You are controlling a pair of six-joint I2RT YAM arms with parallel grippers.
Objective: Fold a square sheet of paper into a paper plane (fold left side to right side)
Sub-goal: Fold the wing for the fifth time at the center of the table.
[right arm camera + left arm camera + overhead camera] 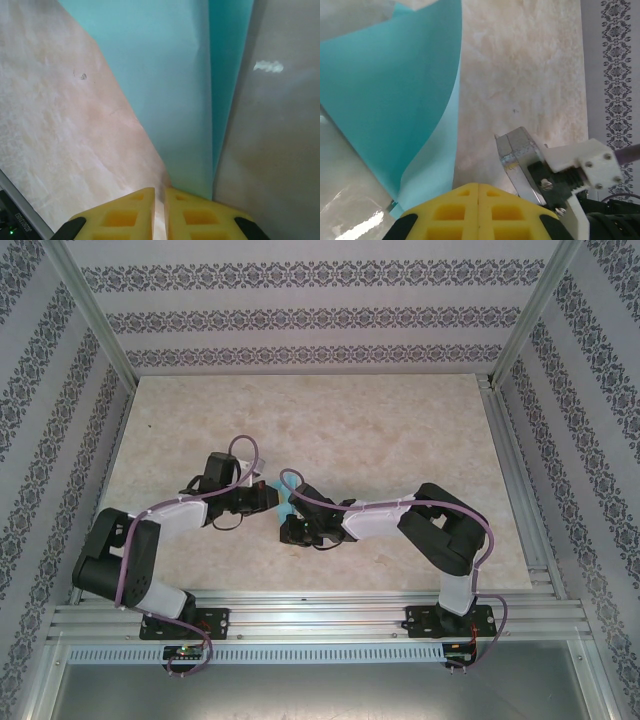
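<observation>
Beige table (400, 440): left gripper (478, 200) closed, right gripper (160, 205) nearly closed, holds unclear; curled square sheet of paper (385, 100) may spring back, skewing crease.

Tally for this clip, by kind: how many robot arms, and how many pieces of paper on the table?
Robot arms: 2, the left arm and the right arm
Turquoise paper sheet: 1
Total: 3

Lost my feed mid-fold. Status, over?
Left pincer shut, right pincer nearly shut, both at the turquoise sheet. Sheet part-folded, one flap curling. No obstruction seen.
</observation>
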